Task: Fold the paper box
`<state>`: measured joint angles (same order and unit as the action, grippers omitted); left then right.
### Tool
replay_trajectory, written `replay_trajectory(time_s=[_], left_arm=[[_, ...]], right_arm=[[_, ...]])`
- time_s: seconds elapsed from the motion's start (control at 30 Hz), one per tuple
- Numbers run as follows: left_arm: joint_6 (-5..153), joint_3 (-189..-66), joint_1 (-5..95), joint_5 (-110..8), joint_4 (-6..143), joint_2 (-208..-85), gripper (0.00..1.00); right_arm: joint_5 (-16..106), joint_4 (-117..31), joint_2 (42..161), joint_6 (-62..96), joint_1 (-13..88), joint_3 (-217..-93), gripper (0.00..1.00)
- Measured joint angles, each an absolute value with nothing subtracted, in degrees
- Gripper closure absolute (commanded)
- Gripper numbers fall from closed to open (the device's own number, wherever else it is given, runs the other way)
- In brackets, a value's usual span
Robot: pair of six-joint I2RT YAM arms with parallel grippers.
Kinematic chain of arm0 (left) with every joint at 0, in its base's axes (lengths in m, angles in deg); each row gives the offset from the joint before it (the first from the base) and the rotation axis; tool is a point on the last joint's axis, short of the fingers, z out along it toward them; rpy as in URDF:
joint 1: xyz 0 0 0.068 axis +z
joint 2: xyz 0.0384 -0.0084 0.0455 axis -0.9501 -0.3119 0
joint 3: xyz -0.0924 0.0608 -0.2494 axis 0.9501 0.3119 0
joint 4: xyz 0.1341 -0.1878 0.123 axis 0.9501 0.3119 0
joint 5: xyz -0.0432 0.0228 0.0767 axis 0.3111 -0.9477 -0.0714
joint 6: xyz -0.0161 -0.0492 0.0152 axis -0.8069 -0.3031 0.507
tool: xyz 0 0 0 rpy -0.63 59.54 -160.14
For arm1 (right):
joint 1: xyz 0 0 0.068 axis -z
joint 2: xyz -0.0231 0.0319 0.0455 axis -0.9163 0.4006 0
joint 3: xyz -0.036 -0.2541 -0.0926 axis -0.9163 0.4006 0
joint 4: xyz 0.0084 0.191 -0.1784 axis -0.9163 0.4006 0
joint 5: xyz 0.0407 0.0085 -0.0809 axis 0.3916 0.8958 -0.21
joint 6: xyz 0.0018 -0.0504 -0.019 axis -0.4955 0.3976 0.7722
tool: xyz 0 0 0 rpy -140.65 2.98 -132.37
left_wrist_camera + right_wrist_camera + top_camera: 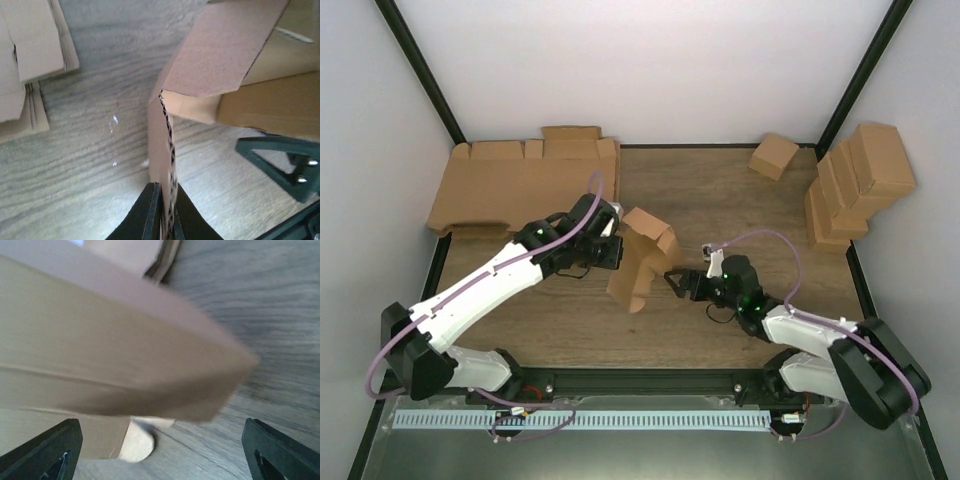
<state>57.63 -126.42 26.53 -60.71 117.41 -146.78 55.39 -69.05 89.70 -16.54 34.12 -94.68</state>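
The paper box [642, 257] is a brown die-cut cardboard piece, partly folded and standing at the table's middle. My left gripper [613, 243] is shut on one edge of it; in the left wrist view the black fingers [150, 215] pinch the corrugated wall [167, 150] of the box. My right gripper [676, 280] is open, right beside the box's right side. In the right wrist view the box [115, 355] fills the frame close above, blurred, with the two fingertips [50, 447] spread wide below it and a rounded flap tab [136, 442] resting on the wood.
Large flat cardboard sheets [520, 185] lie at the back left. A small cube-like carton [773, 156] sits at the back right. A stack of folded cartons [855, 185] leans at the right edge. Black frame posts stand at the back corners.
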Motion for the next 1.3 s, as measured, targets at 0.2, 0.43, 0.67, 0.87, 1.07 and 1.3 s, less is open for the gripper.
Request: replay_trajectory(time_s=[0.2,0.43,0.67,0.87,1.07,1.3], left_arm=[[58.42,-130.53,26.53,-59.42,125.41,-149.99,0.90],[58.87,-132.79,26.51,-56.29,129.58,-150.84,0.88],[58.83,-131.54,26.51,-54.15,129.38,-150.91,0.57],[58.87,-130.62,26.53,-54.04,128.16,-149.42,0.36],[58.48,-127.74,27.60,-53.10,123.11,-142.76,0.37],[57.02,-120.50,37.37,-45.80,115.18,-134.45,0.33]], right_arm=[[58.54,-62.40,80.94,-11.12,33.94,-96.25,0.05],[60.46,-55.89,79.54,-8.15,33.94,-99.66,0.05],[60.68,-53.31,78.77,-8.17,33.94,-101.43,0.05],[60.66,-51.43,77.39,-8.15,33.94,-105.71,0.05],[60.09,-49.86,75.49,-8.23,33.94,-107.40,0.05],[58.03,-47.78,73.55,-9.35,33.94,-107.94,0.06]])
